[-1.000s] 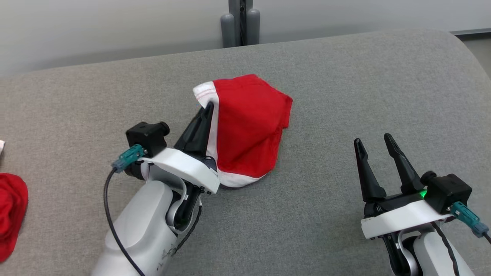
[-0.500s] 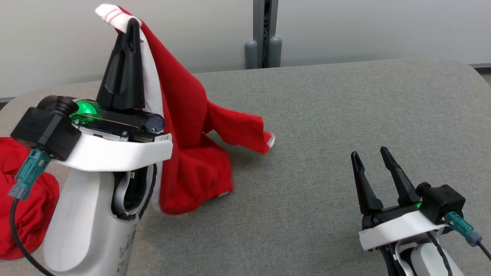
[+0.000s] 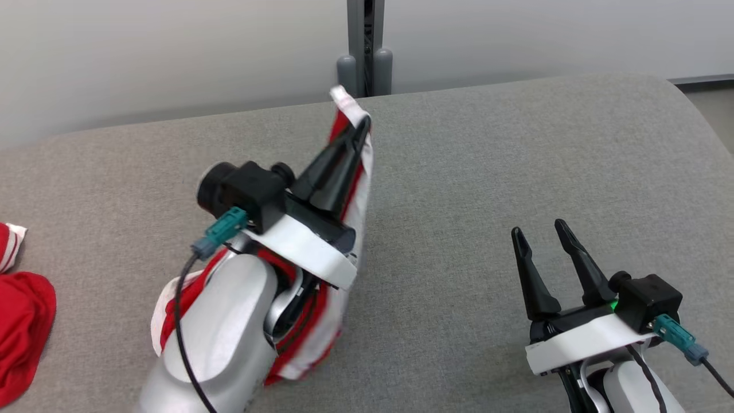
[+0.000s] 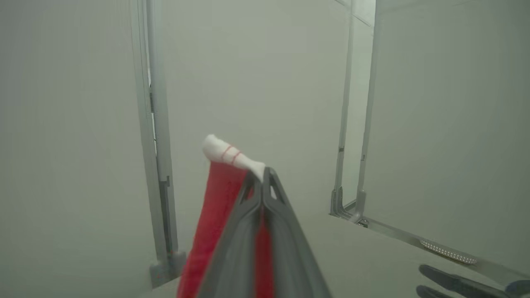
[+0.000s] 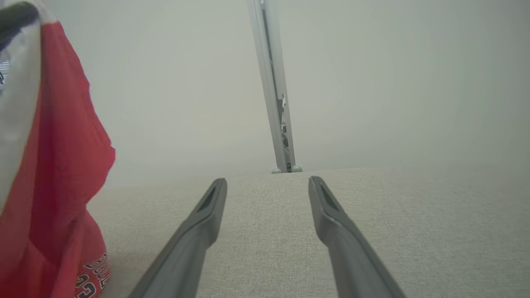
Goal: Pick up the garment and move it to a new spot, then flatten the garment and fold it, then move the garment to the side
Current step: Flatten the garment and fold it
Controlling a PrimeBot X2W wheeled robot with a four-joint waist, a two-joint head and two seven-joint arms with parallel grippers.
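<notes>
free: grey surface (image 3: 504,160) centre, upper right | blocked: garment (image 3: 364,172) centre-left; red cloth (image 3: 26,321) left edge; post (image 3: 365,40) top centre

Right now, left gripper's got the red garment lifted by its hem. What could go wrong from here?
The left gripper pinches only the white hem of the garment at its very fingertips; a swing could pull it free.
The cloth drapes down beneath the left arm and its cable; it may snag on release.
The right gripper stands open, apart, so the garment may land bunched.
</notes>
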